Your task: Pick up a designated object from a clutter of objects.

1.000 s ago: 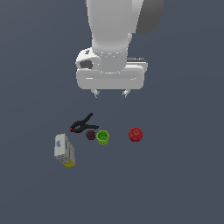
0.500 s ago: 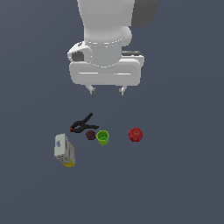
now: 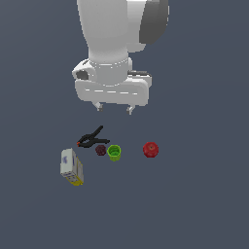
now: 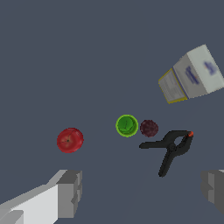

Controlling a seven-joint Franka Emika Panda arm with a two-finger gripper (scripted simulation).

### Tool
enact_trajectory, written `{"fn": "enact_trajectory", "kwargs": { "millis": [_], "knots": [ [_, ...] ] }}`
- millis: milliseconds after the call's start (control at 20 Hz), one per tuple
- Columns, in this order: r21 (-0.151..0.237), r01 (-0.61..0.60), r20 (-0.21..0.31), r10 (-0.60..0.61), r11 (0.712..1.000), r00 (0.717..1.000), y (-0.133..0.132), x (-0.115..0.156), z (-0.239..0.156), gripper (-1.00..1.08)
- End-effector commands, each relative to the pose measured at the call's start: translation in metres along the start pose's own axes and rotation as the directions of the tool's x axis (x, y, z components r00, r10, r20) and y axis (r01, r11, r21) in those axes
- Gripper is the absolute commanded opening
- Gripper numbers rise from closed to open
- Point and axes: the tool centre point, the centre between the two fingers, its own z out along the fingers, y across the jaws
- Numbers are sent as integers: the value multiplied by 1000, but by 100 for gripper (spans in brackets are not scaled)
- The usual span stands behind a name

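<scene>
Below hand (image 3: 115, 108) | black clamp (image 3: 90, 139) on floor, apart | fingers spread, empty

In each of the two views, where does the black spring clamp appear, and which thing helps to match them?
Exterior view: black spring clamp lies below the gripper, toward the exterior view's left.
Wrist view: black spring clamp lies between the fingers.
Shared landmark: the dark maroon ball beside it.

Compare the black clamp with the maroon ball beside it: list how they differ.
The black clamp is long with two splayed handles; the maroon ball is round and compact. The clamp is larger than the ball. The clamp is black with a red-orange tip; the ball is dark maroon throughout. Both lie on the surface near the green cup.
</scene>
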Motion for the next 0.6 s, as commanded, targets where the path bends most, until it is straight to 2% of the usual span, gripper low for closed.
{"fn": "enact_trajectory", "kwargs": {
  "millis": [0, 150, 300, 400, 550],
  "knots": [
    [3, -53, 4, 53, 999, 999, 8, 1, 15, 100],
    [6, -136, 8, 136, 991, 991, 22, 2, 39, 100],
    [6, -238, 14, 237, 971, 971, 39, 1, 67, 100],
    [5, -315, 17, 314, 949, 949, 52, -1, 88, 100],
    [-1, -433, 21, 432, 902, 901, 74, -7, 121, 100]
  ]
}}
